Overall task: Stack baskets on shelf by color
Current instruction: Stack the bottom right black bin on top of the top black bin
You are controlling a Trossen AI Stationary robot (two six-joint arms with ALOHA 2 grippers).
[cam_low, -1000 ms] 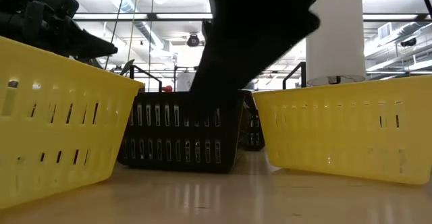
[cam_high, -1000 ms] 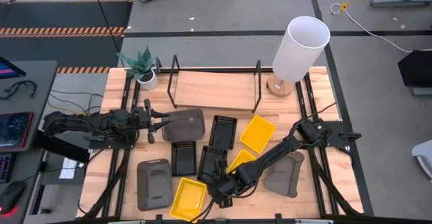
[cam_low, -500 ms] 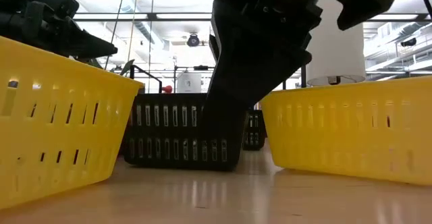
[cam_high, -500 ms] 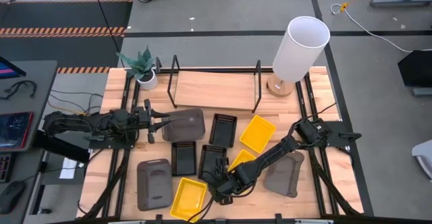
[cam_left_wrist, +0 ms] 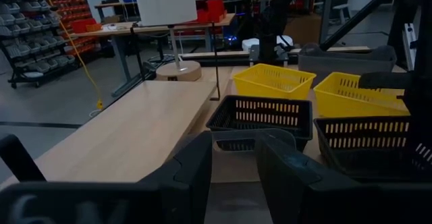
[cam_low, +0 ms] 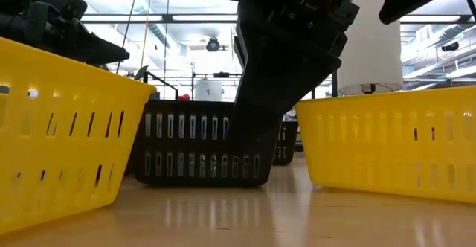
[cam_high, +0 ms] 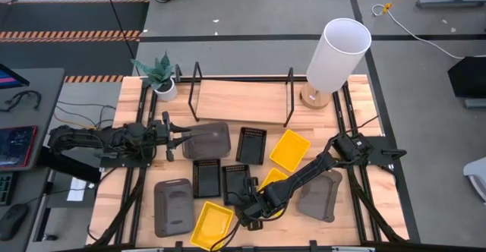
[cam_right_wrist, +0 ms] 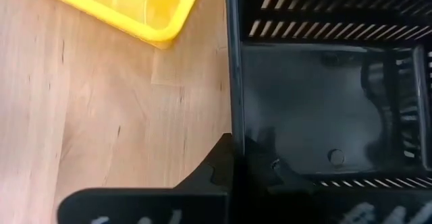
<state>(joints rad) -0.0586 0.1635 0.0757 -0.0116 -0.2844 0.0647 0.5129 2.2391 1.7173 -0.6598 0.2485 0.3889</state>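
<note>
Wood bench [cam_high: 137, 206] on grey floor; shelf [cam_high: 241, 100] at 12 o'clock, bare. Left hand [cam_high: 181, 139] at 9 o'clock, fingers apart above dark grey basket [cam_high: 207, 139]. Right hand [cam_high: 244, 200] at 6 o'clock, clamped on wall of black basket [cam_high: 236, 181], yellow baskets [cam_high: 213, 223] either side.

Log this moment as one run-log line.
right pincer: shut on black basket wall | left pincer: at dark grey basket | shelf: no baskets
</note>
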